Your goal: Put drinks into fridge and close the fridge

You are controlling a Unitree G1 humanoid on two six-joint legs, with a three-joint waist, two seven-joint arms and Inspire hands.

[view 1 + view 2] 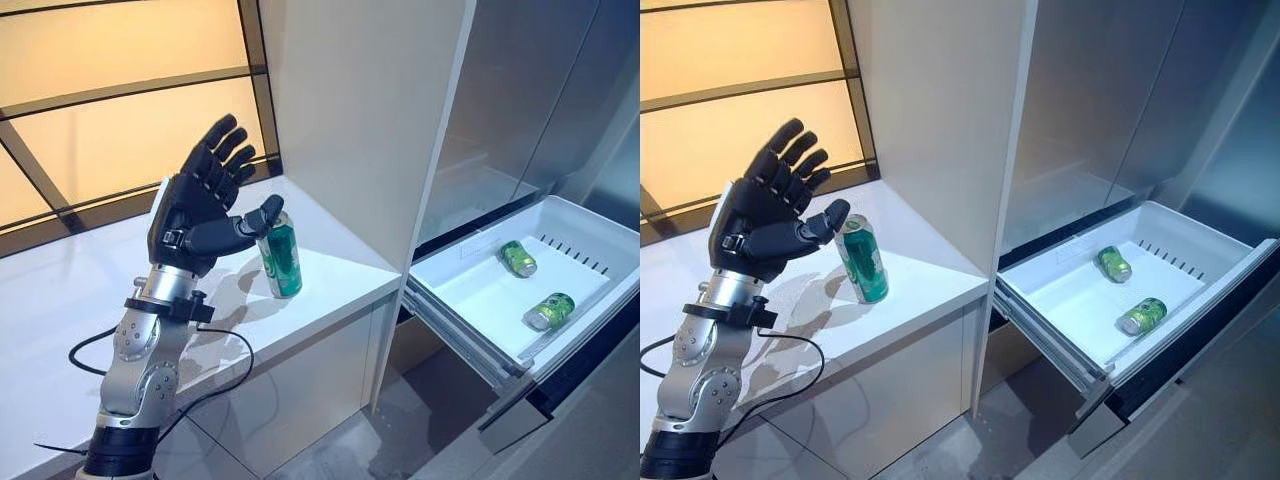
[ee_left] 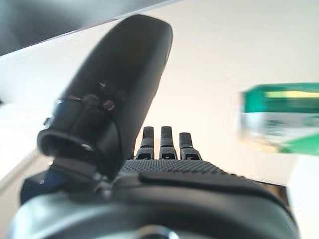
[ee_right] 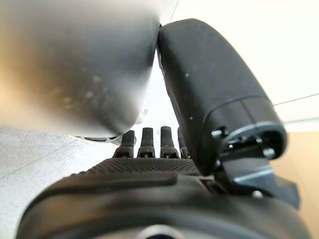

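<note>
A green can [image 1: 282, 257] stands upright on the white counter [image 1: 80, 290]; it also shows in the left wrist view [image 2: 281, 117]. My left hand [image 1: 195, 215] is raised just left of the can and is open, with its fingers spread and straight. Its thumb reaches toward the can's top rim, and I cannot tell if it touches. The fridge's white bottom drawer [image 1: 490, 300] is pulled out at the right, with green cans [image 1: 518, 258] [image 1: 550, 311] lying on their sides inside. My right hand [image 3: 149, 179] shows in its wrist view, open and empty.
A tall white cabinet panel [image 1: 360, 110] stands between the counter and the fridge. The grey fridge doors [image 1: 540, 90] rise above the open drawer. A window with dark frames [image 1: 120, 90] backs the counter. Grey floor [image 1: 400, 420] lies below the drawer.
</note>
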